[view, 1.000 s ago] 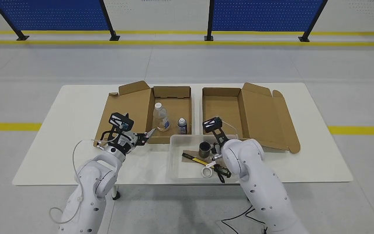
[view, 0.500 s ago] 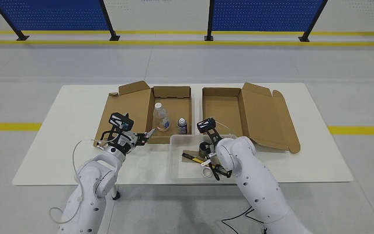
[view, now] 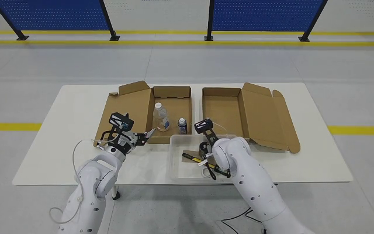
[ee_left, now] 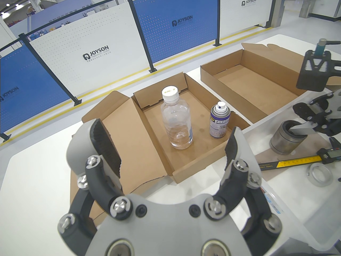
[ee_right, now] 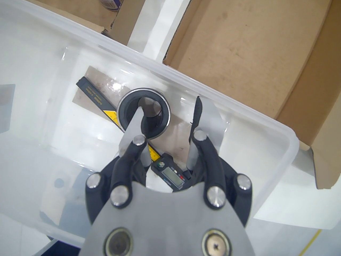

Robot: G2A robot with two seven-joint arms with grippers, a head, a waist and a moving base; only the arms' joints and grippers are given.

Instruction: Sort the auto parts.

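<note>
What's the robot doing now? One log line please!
right hand: open, one finger in metal sleeve, clear bin | left hand: open, empty

A white desk [view: 70,117] spreads under the left tool [view: 147,134]; far beyond it stand blue barrier panels [view: 52,14], with yellow floor lines [view: 175,42] between.

two open cardboard boxes lay side by side on the white table [view: 76,117]. in the left box [view: 139,110] a clear bottle [view: 161,116] stood at ten o'clock from a spray can [view: 182,124]. the right box [view: 222,111] lay at three o'clock. the right gripper [view: 204,151] hung over the clear bin [view: 175,159], the left gripper [view: 146,136] at its nine o'clock.
</note>
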